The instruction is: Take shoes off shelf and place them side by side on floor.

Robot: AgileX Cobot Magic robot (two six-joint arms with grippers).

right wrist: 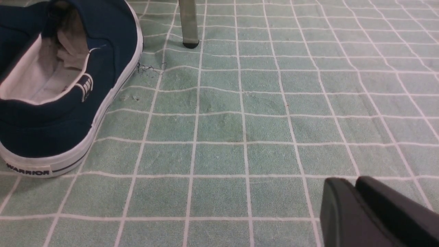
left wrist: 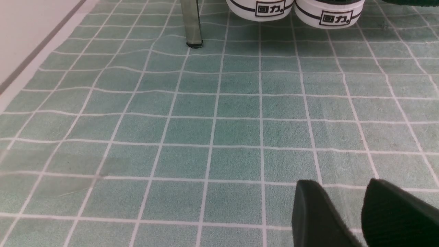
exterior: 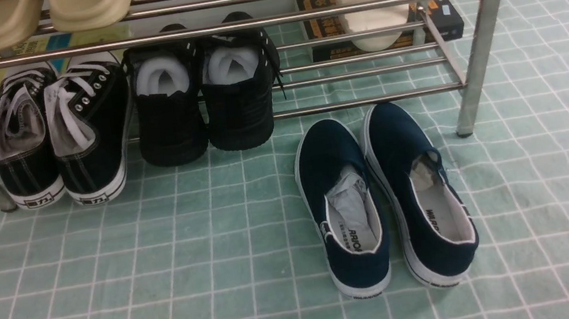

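Observation:
Two navy-blue shoes, one (exterior: 343,201) beside the other (exterior: 420,190), lie side by side on the pale green gridded floor (exterior: 164,254), heels towards me, just in front of the steel shelf (exterior: 199,31). The right wrist view shows the heel of one shoe (right wrist: 61,103) marked WARRIOR, well clear of my right gripper (right wrist: 349,180), whose fingers press together with nothing in them. My left gripper (left wrist: 339,183) hovers over bare floor with a gap between its fingers and holds nothing. Only the tips of my left gripper appear in the front view, at the bottom left corner.
On the shelf's lower tier stand black lace-up sneakers (exterior: 58,135) and all-black shoes (exterior: 204,104); beige slippers (exterior: 41,13) rest on top. Boxes (exterior: 383,29) lie behind. A shelf leg (exterior: 468,100) stands right of the navy pair. A wall edge (left wrist: 31,51) borders the floor.

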